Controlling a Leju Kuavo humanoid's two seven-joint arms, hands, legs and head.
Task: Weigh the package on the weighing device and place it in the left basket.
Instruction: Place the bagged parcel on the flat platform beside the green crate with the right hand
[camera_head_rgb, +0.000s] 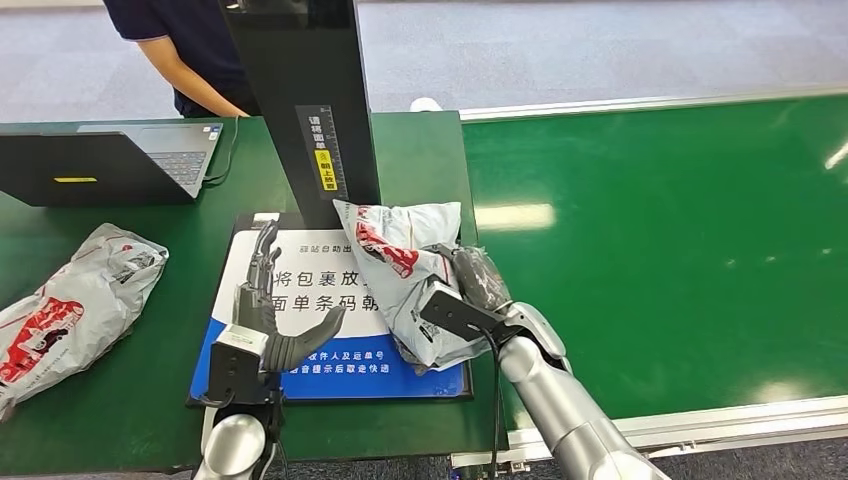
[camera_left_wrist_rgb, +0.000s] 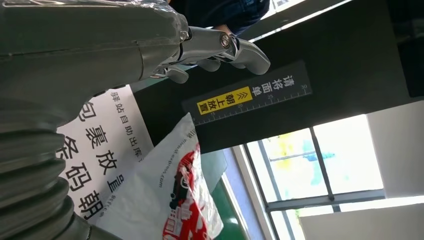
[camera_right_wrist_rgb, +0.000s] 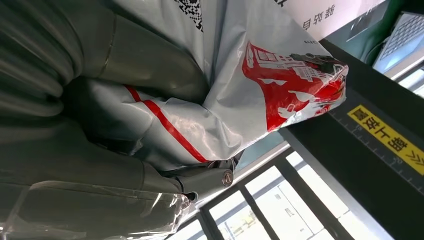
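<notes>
clearly the package (camera_head_rgb: 405, 275) is a soft grey plastic mailer bag with red print, crumpled and probably light, so it will bend and may slip when it is squeezed. it lies tilted over the right part of the weighing device (camera_head_rgb: 240, 275), its far end close to the black column (camera_head_rgb: 300, 100). the right hand (camera_head_rgb: 470, 295) grips it at the right side, fingers wrapped around the bunched film (a good place, because the plastic gathers there). the left hand (camera_head_rgb: 270, 320) is open above the printed plate and holds nothing. another bag (camera_head_rgb: 75, 300) lies well apart on the left, and a laptop (camera_head_rgb: 110, 160) stands behind it. i judge the way to the left is open, but the column edge is near.
</notes>
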